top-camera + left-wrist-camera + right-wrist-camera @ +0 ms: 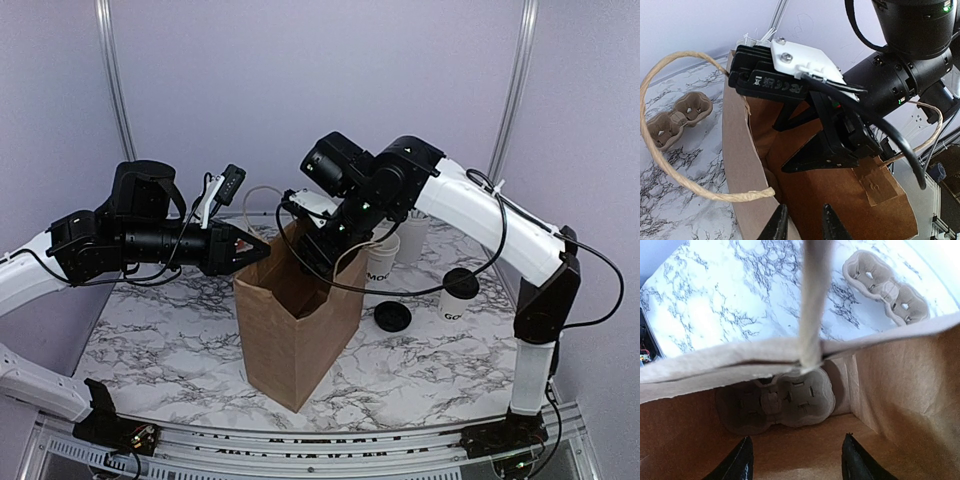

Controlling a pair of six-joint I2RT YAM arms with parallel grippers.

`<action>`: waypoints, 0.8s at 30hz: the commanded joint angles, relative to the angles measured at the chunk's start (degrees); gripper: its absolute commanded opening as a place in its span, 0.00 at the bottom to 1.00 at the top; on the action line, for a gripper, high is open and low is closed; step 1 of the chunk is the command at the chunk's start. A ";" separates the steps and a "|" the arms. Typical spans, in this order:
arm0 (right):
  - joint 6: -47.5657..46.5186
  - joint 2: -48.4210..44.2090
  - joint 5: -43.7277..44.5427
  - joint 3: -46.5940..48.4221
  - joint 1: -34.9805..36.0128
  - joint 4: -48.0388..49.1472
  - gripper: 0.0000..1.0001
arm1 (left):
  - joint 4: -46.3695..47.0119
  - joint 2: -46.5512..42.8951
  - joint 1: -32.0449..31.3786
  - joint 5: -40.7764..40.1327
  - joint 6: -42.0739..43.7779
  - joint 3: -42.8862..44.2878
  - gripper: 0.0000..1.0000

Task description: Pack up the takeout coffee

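A white paper cup (pixel 459 298) with dark lettering and a black lid on it stands on the marble table at the right. A second lettered white cup (pixel 383 264) stands behind a loose black lid (pixel 392 316). The brown paper bag (pixel 290 330) stands open at the centre. My right gripper (pixel 796 455) is open inside the bag's mouth (pixel 318 262), with nothing between its fingers. Below it a pulp cup carrier (pixel 785 402) lies on the bag's floor. My left gripper (pixel 802 217) is at the bag's left rim (pixel 262 250), its jaws narrowly apart, one finger (pixel 776 225) against the rim.
Another pulp carrier (pixel 885 287) lies on the table (pixel 170 350) beyond the bag, also seen in the left wrist view (pixel 675 117). A plain white cup (pixel 412 236) stands behind the lettered one. The bag's twisted paper handle (pixel 670 165) loops out over the table.
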 commanded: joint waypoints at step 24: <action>0.66 -13.17 3.82 -5.88 -1.36 19.41 0.71 | 0.66 -0.59 -0.16 -3.83 -0.07 3.43 0.32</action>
